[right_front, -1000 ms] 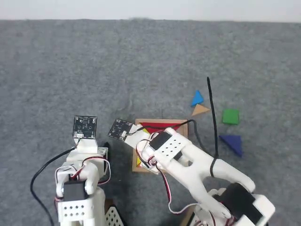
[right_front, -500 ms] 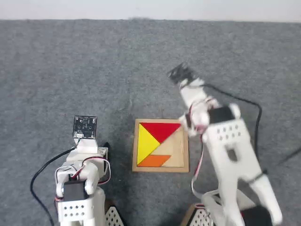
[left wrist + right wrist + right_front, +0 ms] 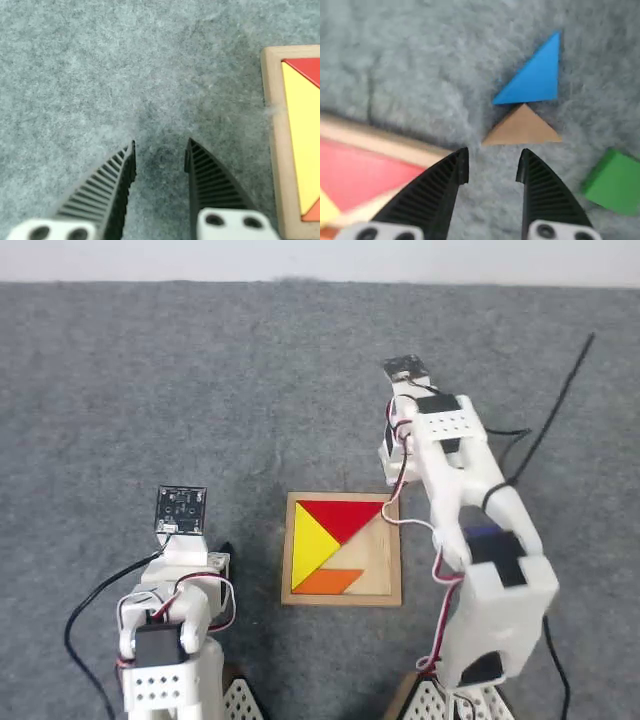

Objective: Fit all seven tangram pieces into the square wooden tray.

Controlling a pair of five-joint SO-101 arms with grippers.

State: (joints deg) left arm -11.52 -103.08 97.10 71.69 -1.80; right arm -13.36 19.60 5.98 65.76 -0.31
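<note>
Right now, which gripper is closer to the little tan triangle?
The right one. The right gripper sits open just beside the tan triangle, not touching it. The left gripper is over bare carpet on the other side of the wooden tray.

Three pieces (image 3: pixel 318 540) in tray (image 3: pixel 383 565) (mostly left), two triangles (image 3: pixel 522 127) beside it

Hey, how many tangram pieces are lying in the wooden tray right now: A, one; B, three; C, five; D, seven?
B: the tray holds the red triangle, the yellow triangle and the orange piece, with bare wood beside them.
</note>
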